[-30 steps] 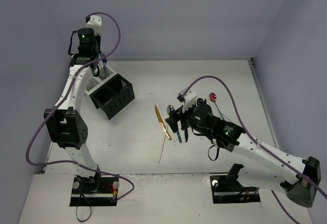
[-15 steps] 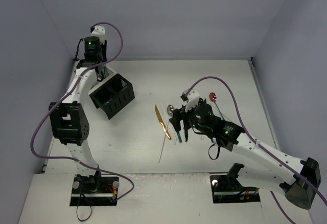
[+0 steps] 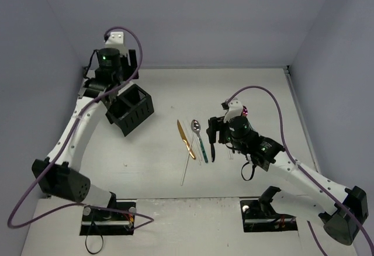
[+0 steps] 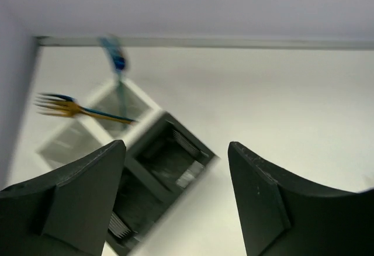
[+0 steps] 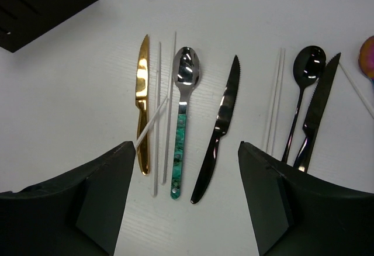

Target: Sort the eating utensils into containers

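Left gripper [image 4: 175, 200] is spread wide, nothing between its fingers, right above the containers [image 3: 133, 120]. A gold-tined fork [image 4: 61, 105] and a blue-handled piece [image 4: 117, 63] poke from the white bins. Right gripper [image 5: 187, 203] is spread too, over a tabletop [image 5: 70, 92] row well apart from the containers. The gold knife [image 5: 141, 104] lies nearest them, then the green-handled spoon [image 5: 182, 110] and black knife [image 5: 221, 121].

In the overhead view, the containers [image 3: 130, 111] sit on the bench [image 3: 245, 86] at the upper left, and the loose utensils [image 3: 200, 142] lie in a row at centre, to their right. In the right wrist view, the row runs left to right: a knife [image 5: 141, 101], thin sticks [image 5: 170, 92] beside it, a spoon [image 5: 183, 110], a serrated knife [image 5: 221, 127], then a second spoon [image 5: 304, 86] just beside another knife [image 5: 318, 107]. In the left wrist view, a fork [image 4: 70, 109] juts leftward from a far bin at mid-left.
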